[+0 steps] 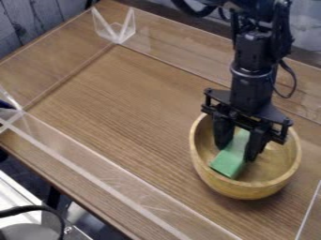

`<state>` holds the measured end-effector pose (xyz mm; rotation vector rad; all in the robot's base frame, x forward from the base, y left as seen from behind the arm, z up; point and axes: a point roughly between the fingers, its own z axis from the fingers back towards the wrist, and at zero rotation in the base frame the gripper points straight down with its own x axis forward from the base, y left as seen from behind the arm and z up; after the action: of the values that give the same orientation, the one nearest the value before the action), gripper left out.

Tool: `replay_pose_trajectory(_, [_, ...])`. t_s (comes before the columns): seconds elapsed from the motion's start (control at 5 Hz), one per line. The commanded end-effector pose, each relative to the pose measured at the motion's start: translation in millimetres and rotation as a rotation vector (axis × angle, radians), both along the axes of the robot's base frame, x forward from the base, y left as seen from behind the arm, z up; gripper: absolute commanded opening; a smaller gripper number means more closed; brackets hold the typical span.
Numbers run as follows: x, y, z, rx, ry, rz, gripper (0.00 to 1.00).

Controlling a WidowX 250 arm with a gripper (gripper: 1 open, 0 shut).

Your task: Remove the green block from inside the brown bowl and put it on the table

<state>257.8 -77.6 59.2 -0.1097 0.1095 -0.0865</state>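
The green block [231, 159] stands tilted inside the brown bowl [205, 172] at the table's right front. My gripper [239, 147] points straight down into the bowl, its black fingers shut on the block's upper part. The block's lower end hangs close over the bowl's hollow; I cannot tell whether it still touches. The table [113, 103] is brown wood grain.
Low clear plastic walls [75, 159] edge the tabletop along the front, left and back. A clear corner piece [119, 28] stands at the far left. The black arm [261, 37] rises above the bowl.
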Motion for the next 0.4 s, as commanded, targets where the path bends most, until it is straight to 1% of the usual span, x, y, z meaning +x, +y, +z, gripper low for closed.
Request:
replay_pose_trajectory(0.0, [13.0,1.6,29.0,-0.023,-0.098,0.012,0.00])
replay_pose_trajectory(0.2, [13.4,5.4,36.0,-0.023,-0.106,0.017,0.00])
